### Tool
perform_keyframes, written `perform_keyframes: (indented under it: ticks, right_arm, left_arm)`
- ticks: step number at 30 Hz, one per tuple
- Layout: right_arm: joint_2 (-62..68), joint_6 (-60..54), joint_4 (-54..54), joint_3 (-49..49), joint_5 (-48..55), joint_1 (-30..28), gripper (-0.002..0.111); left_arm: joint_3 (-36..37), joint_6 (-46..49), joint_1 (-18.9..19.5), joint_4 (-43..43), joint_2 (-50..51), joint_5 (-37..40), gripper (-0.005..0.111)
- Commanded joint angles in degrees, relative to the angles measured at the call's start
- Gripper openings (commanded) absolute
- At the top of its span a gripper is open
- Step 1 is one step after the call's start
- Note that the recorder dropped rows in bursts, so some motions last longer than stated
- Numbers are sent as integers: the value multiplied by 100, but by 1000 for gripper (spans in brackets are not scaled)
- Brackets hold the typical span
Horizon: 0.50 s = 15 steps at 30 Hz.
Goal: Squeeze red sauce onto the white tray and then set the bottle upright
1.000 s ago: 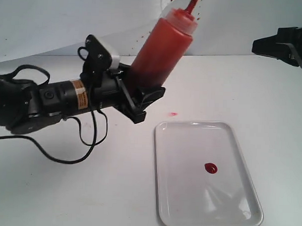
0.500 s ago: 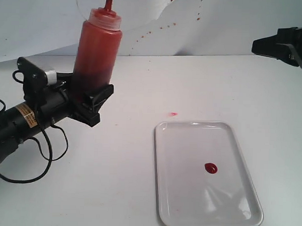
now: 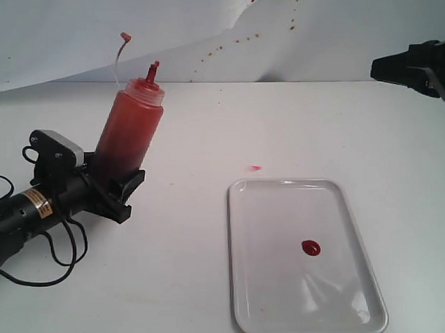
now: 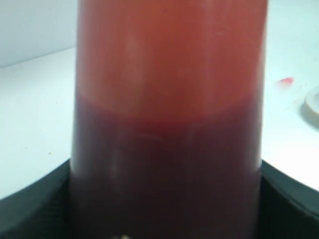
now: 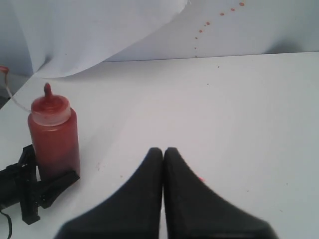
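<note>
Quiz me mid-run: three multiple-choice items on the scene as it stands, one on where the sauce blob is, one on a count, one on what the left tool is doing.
1. Where does the round blob of red sauce lie?
A. on the table beside the tray
B. on the white tray
C. on the backdrop

2. How many such blobs are on the tray?
A. one
B. two
C. three

3. How is the left tool?
A. open, nothing in it
B. shut on the tray's rim
C. shut on the bottle

Answers:
1 B: the blob sits inside the tray's rim, near its middle.
2 A: the exterior view shows a single blob there.
3 C: its jaws clamp the bottle's lower part in the exterior and left wrist views.
</note>
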Motion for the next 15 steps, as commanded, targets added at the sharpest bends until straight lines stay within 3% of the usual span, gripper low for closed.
perform_keyframes:
  ticks: [1, 5, 11, 15]
  right_arm:
    - [-6, -74, 54, -9, 46, -25, 0]
    - [-6, -29, 54, -9, 56, 101, 0]
    - [431, -308, 54, -9, -88, 1009, 0]
    - [883, -370, 539, -19, -113, 1290, 0]
  left_arm:
    - [-23, 156, 20, -126, 192, -398, 0]
    - [-23, 203, 20, -51, 274, -398, 0]
    - [-23, 203, 20, 93, 315, -398, 0]
    - [-23, 203, 20, 93, 315, -398, 0]
